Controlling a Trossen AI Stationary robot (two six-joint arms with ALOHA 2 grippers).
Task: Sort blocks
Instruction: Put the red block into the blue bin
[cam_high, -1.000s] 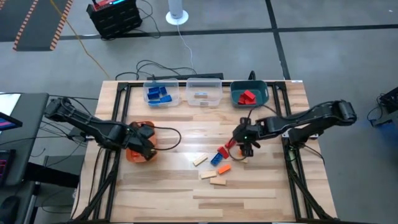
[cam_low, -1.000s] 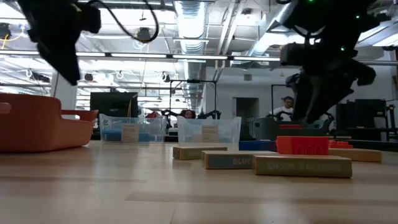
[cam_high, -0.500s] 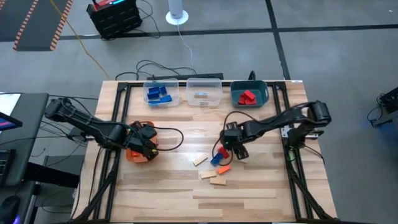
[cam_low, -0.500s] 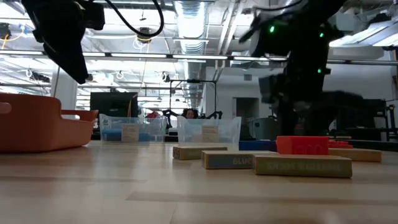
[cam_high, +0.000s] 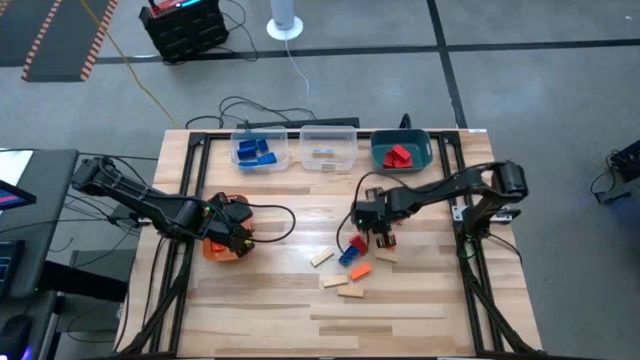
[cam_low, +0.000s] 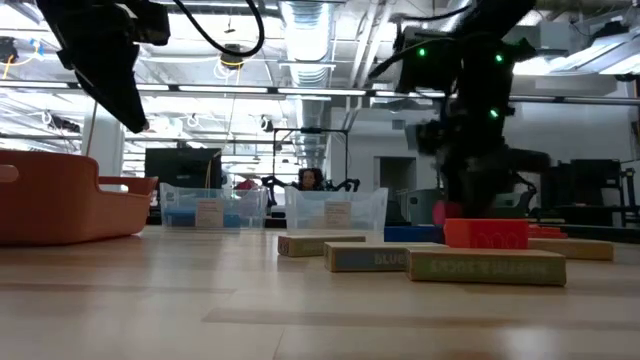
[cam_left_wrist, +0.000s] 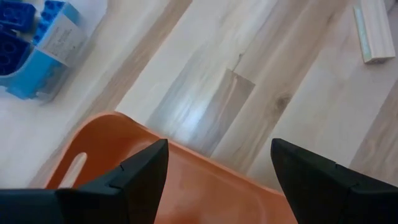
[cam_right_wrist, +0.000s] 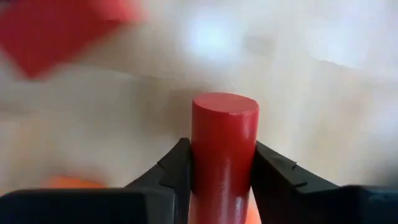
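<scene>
Right gripper (cam_right_wrist: 221, 186): clamped on 1 red cylinder (cam_right_wrist: 224, 143). Left gripper (cam_left_wrist: 217, 168): held apart over orange bin (cam_left_wrist: 180, 186). Sorting judged part-done; several blocks (cam_high: 345, 270) left unsorted on table (cam_high: 280, 310).

Red cylinder (cam_right_wrist: 224, 142) (clamped), loose blocks (cam_high: 347, 272) nearby

Grey concrete floor (cam_high: 330, 40) surrounds the light wood table (cam_high: 300, 300). Black crate (cam_high: 183, 28) and white round stand base (cam_high: 285, 22) sit beyond the table's far edge; hazard-striped mat (cam_high: 60, 40) at far left. Low view: ceiling ducts (cam_low: 310, 25) with strip lights, dark monitor (cam_low: 180, 165), a person (cam_low: 310, 180) seated far behind
</scene>
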